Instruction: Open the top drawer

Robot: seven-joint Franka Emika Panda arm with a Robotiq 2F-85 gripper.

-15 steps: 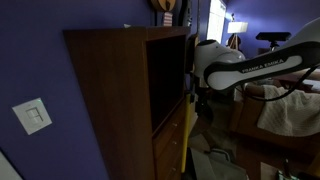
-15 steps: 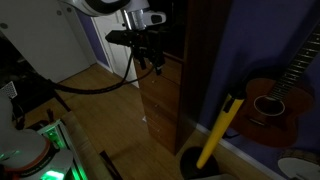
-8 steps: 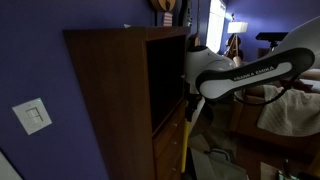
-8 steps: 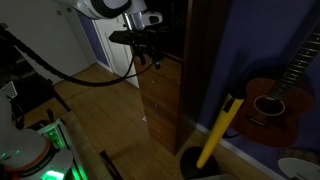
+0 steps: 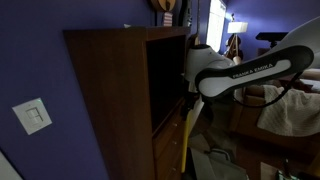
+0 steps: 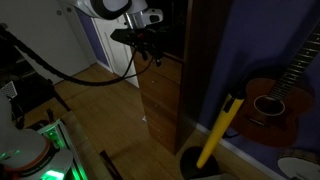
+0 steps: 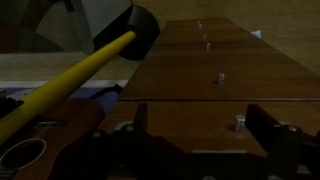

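- The top drawer (image 7: 190,115) is the wooden front nearest the wrist camera, directly below the cabinet's dark open compartment (image 5: 165,75). Its face sits level with the fronts around it, so it is shut.
- A small knob (image 7: 239,124) stands out from this front.
- The gripper (image 7: 205,132) is at the drawer face with its fingers (image 7: 130,130) spread wide. The knob lies between them, nearer one finger. Whether anything touches cannot be told.
- Further drawer fronts (image 7: 215,85) with similar knobs run on beyond it.
- The white arm (image 5: 240,72) reaches in to the cabinet (image 5: 115,95) from the side.
- A yellow-handled tool (image 6: 218,130) with a black end leans beside the cabinet.
- A guitar (image 6: 268,102) rests against the purple wall, near the tool.
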